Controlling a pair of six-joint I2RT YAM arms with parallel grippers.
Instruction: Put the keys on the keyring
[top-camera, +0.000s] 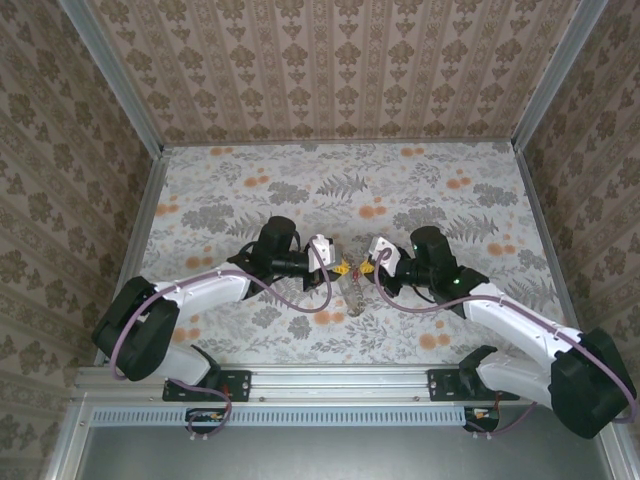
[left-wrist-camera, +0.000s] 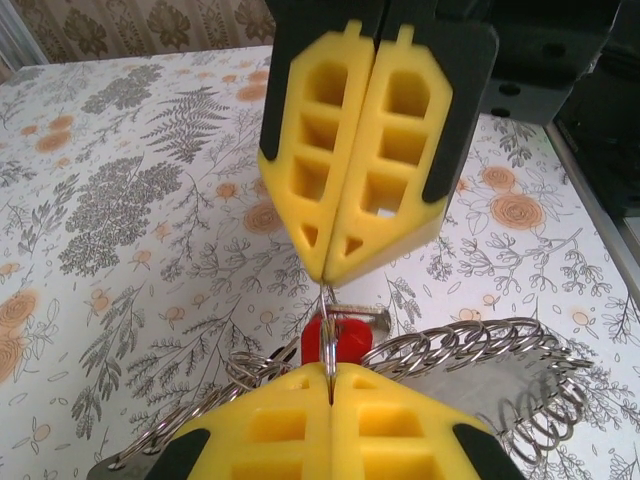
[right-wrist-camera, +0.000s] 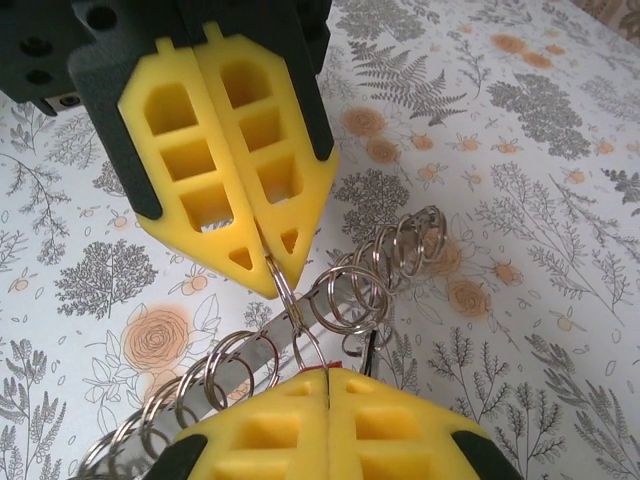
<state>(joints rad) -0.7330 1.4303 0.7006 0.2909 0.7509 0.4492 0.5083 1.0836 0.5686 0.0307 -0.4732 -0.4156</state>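
The keyring (right-wrist-camera: 385, 265) is a silvery chain of linked wire rings, draped between both grippers and hanging below them (top-camera: 355, 296). My left gripper (left-wrist-camera: 330, 388) is shut on one thin ring of it. My right gripper (right-wrist-camera: 328, 376) faces it tip to tip and is shut on the same ring. They meet over the table's middle, the left gripper (top-camera: 341, 267) beside the right gripper (top-camera: 368, 268). The red-headed key (left-wrist-camera: 347, 337) sits at that ring, just past the left fingertips. A thin dark sliver (right-wrist-camera: 366, 346) beside the chain looks like the black-headed key, mostly hidden.
The floral tabletop (top-camera: 420, 190) is walled on three sides with patterned panels. A metal rail (top-camera: 330, 378) runs along the near edge by the arm bases. Part of the chain (left-wrist-camera: 540, 420) lies toward the right of the left wrist view.
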